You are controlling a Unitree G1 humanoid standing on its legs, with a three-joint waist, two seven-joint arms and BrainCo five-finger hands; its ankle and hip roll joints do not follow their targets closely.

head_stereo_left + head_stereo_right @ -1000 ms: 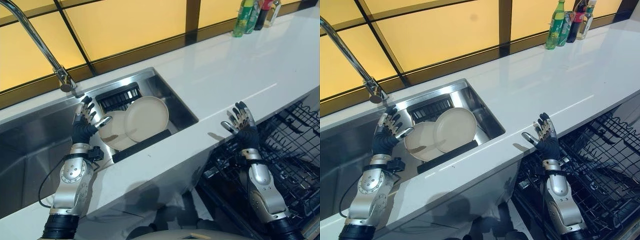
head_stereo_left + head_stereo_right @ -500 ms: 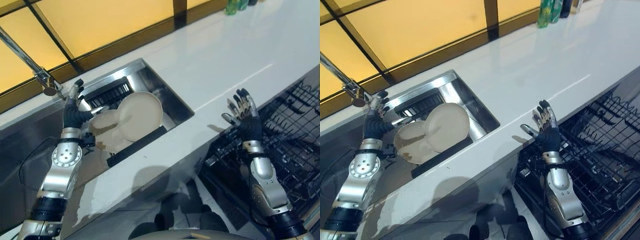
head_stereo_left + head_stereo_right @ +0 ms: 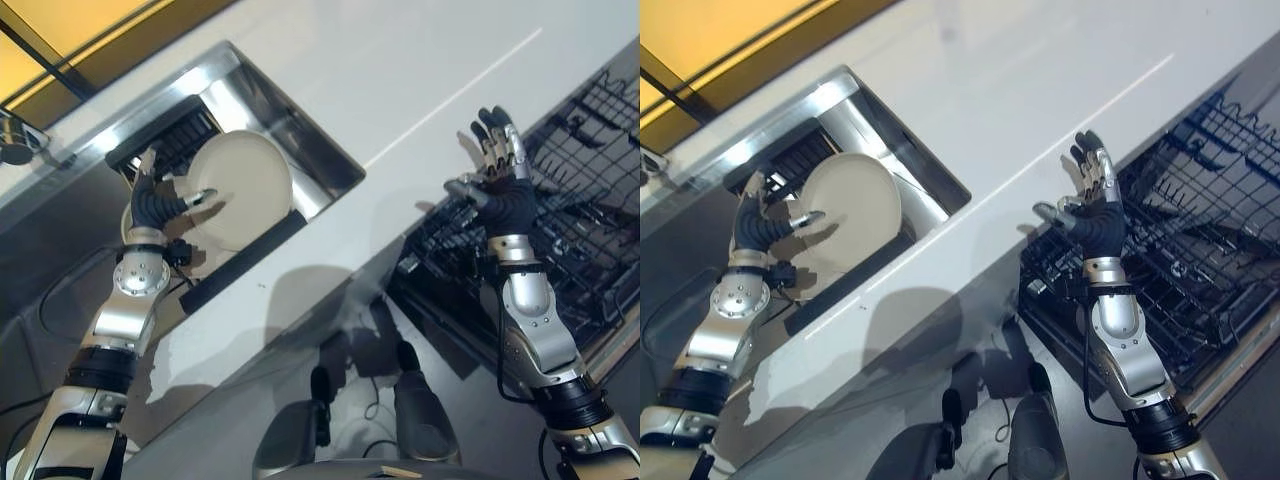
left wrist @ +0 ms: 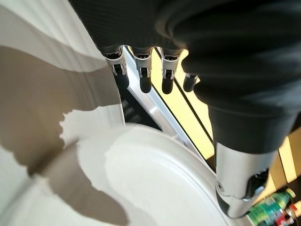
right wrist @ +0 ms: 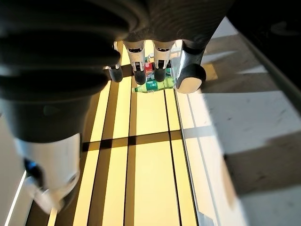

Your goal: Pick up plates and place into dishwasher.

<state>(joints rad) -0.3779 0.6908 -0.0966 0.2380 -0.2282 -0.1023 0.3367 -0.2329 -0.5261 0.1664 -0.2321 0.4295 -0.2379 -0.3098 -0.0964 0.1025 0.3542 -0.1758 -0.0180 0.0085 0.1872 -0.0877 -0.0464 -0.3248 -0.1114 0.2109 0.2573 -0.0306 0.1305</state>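
Two cream plates lean in the steel sink (image 3: pixel 320 165): a front plate (image 3: pixel 245 185) and a rear plate (image 3: pixel 200 265) partly hidden behind it. My left hand (image 3: pixel 152 208) is over the rear plate with its fingers straight. Its thumb reaches across the left rim of the front plate (image 4: pixel 155 179), and the hand (image 4: pixel 143 75) is open. My right hand (image 3: pixel 502 195) is raised and open, with nothing in it. It hangs over the counter's edge beside the dishwasher rack (image 3: pixel 590 190). The right wrist view has that hand (image 5: pixel 70 47) with straight fingers.
A black dish rack (image 3: pixel 165 140) holds the plates in the sink. The white counter (image 3: pixel 400 80) runs between the sink and the pulled-out dark wire dishwasher rack (image 3: pixel 1200 200) at the right. Green bottles (image 5: pixel 153 84) stand far along the counter by the yellow window.
The camera has tilted down, so the whole picture has shifted. My left hand has moved right, its thumb going from the rear plate onto the front plate's rim. The right hand stays raised and open.
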